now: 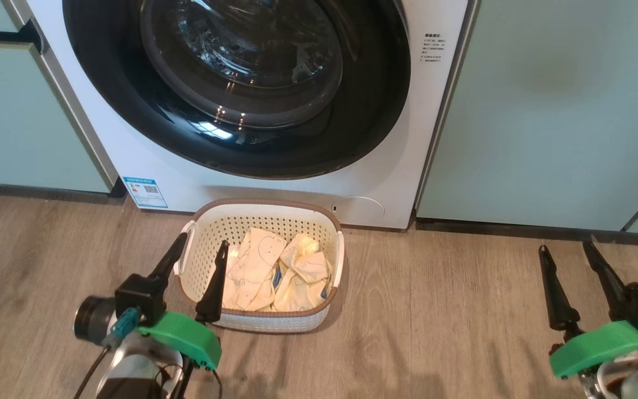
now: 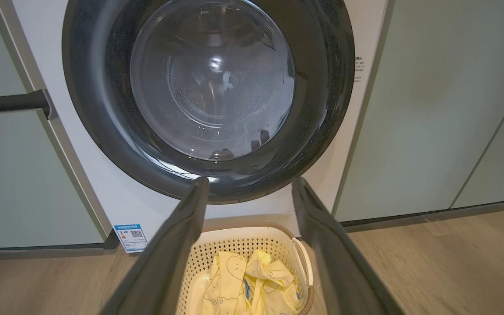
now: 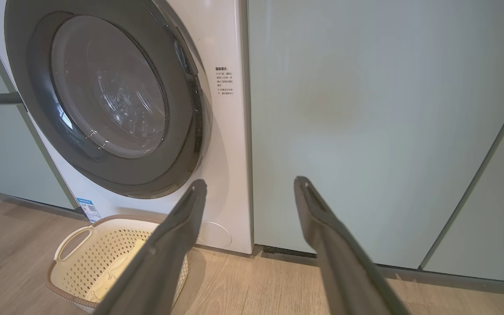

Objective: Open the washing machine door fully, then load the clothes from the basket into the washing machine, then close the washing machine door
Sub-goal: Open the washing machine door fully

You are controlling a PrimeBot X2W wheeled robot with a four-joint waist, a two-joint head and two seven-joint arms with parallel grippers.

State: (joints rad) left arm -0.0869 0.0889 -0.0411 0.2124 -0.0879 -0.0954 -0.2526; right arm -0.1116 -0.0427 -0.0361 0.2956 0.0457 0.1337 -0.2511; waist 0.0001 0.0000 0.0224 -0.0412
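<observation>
washing machine door (image 1: 241, 66) | lay straight ahead, above left gripper (image 1: 204, 239), the nearer | right gripper (image 1: 565, 246) stood off rightward | both spread wide, empty

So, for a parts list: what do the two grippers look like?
The left gripper and right gripper match: two long, dark, tapering fingers on a black block with a bright green plastic cover. Beside the left sit a round black camera barrel, a teal connector and a black cable.
</observation>
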